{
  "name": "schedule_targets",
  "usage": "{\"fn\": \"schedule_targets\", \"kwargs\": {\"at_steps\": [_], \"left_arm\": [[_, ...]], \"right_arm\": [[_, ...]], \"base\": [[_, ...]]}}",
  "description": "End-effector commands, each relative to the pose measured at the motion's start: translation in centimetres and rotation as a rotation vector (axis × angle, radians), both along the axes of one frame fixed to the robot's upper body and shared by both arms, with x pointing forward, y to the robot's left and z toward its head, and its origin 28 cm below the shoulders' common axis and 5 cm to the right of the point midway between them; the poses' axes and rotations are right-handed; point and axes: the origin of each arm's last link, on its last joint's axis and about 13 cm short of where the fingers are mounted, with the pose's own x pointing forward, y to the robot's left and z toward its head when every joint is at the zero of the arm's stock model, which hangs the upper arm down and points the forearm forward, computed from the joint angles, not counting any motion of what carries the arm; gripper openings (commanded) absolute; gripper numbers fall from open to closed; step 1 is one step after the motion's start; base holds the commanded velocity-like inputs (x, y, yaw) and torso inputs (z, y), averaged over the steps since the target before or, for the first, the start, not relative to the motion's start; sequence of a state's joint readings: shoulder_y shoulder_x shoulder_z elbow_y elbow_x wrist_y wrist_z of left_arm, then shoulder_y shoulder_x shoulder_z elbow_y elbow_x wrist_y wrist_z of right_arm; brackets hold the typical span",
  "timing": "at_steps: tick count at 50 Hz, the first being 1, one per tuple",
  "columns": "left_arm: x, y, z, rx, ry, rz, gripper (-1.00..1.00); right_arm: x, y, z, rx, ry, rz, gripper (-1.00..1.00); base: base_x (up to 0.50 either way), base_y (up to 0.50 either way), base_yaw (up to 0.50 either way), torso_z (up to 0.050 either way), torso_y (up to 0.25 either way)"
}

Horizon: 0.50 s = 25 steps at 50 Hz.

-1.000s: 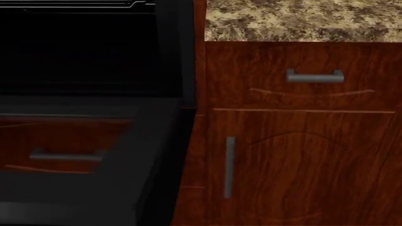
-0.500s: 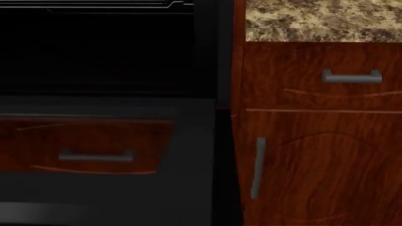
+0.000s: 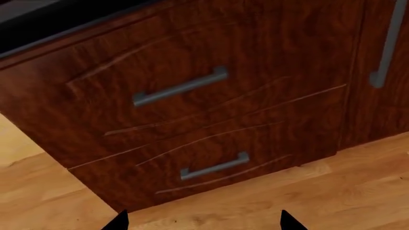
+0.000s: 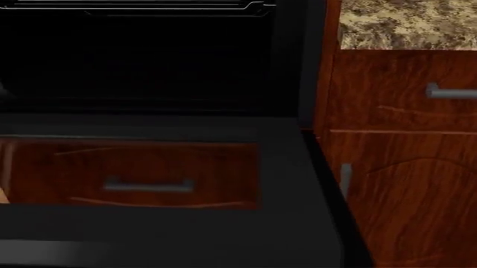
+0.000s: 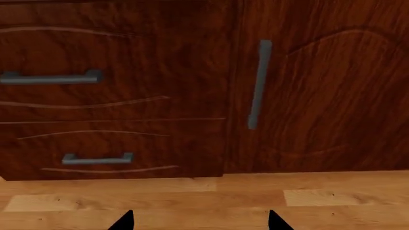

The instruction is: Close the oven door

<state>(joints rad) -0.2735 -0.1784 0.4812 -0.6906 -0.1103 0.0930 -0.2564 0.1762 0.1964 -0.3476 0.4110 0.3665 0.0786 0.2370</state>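
Observation:
The oven door (image 4: 298,190) hangs open and lies nearly flat in the head view, its thick black frame around a glass pane (image 4: 149,173). A wooden drawer with a grey handle shows through the pane. Behind the door gapes the dark oven cavity (image 4: 142,61). Neither gripper shows in the head view. My left gripper (image 3: 203,221) is open, its two black fingertips wide apart above the wooden floor, facing the drawers. My right gripper (image 5: 200,221) is open too, low over the floor and apart from the cabinets.
Reddish wooden cabinets (image 4: 402,167) with grey bar handles stand right of the oven under a speckled stone counter (image 4: 410,25). Two drawers (image 3: 182,86) face the left wrist camera. A drawer handle (image 5: 51,77) and an upright door handle (image 5: 257,84) face the right one. Light wooden floor (image 5: 191,196) lies below.
The head view has swung left: the cabinets and counter slid toward the right edge, and more of the open oven door and its glass pane fills the picture.

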Motion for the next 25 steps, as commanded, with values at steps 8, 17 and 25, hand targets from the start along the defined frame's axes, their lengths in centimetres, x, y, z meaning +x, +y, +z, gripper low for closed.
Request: {"fn": "schedule_targets", "kwargs": {"at_steps": [8,17,25], "left_arm": [[0.0,0.0,0.4,0.004,-0.002,-0.003,1.0],[-0.2,0.0,0.5,0.006,-0.002,-0.008,1.0],[-0.1,-0.1,0.5,0.007,-0.006,-0.013,1.0]], "right_arm": [[-0.1,0.0,-0.1,0.001,0.001,0.005,1.0],[-0.1,0.0,-0.2,0.007,0.002,0.01,1.0],[-0.1,0.0,0.0,0.019,0.001,0.007,1.0]], "base": [[0.0,0.26,0.0,0.0,0.0],[0.0,0.26,0.0,0.0,0.0],[0.0,0.11,0.0,0.0,0.0]]}}
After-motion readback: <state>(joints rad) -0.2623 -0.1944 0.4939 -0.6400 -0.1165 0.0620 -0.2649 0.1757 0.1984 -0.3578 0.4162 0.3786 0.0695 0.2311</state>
